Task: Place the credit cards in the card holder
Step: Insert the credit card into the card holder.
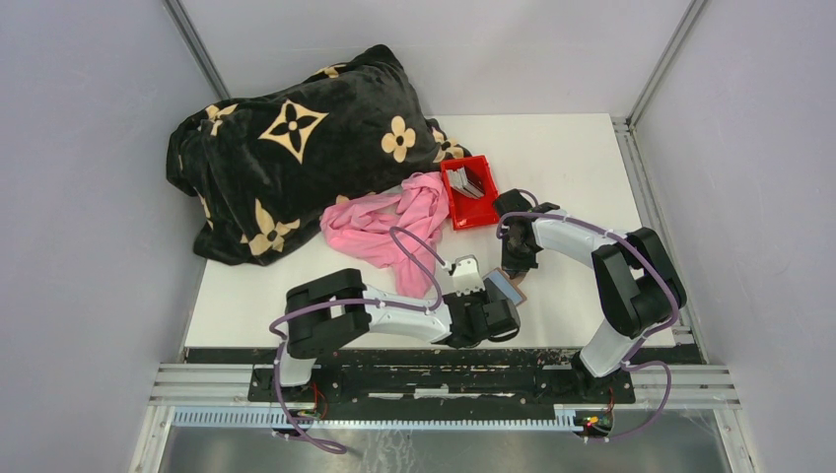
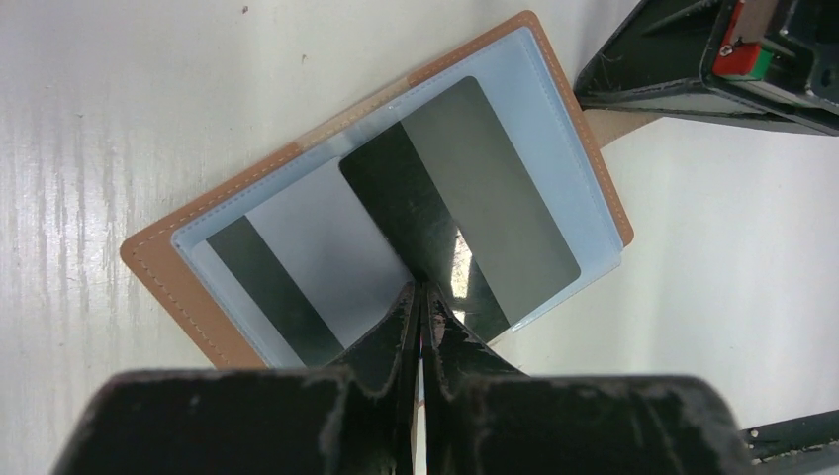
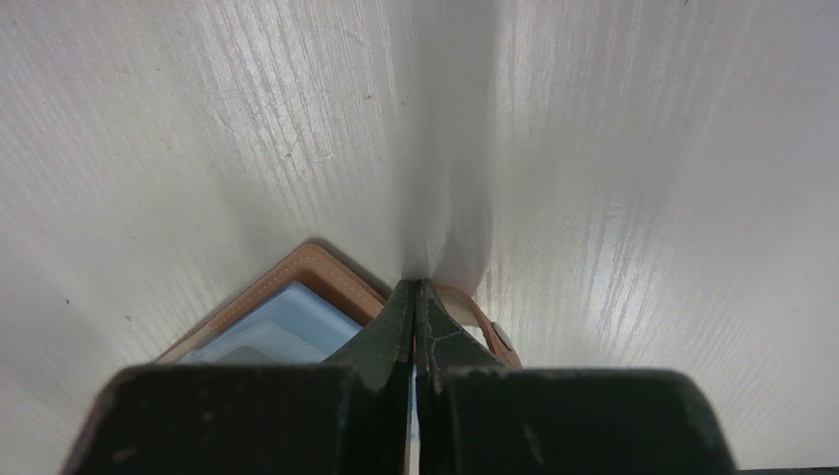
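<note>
The brown leather card holder (image 2: 168,267) lies open on the white table, its clear sleeves facing up. One grey card with a black stripe (image 2: 297,257) sits inside a sleeve. A second grey striped card (image 2: 495,198) lies at an angle over the sleeve next to it. My left gripper (image 2: 420,287) is shut, its tips touching this card's near edge. My right gripper (image 3: 414,287) is shut, its tips down at the holder's corner (image 3: 297,277) beside the snap tab (image 3: 485,327). In the top view both grippers, left (image 1: 498,301) and right (image 1: 518,268), meet at the holder (image 1: 505,286).
A red bin (image 1: 455,202) holding more cards stands behind the holder. A pink cloth (image 1: 389,227) lies to its left, and a black patterned blanket (image 1: 296,148) fills the back left. The right gripper's body (image 2: 732,59) is close on the holder's far side.
</note>
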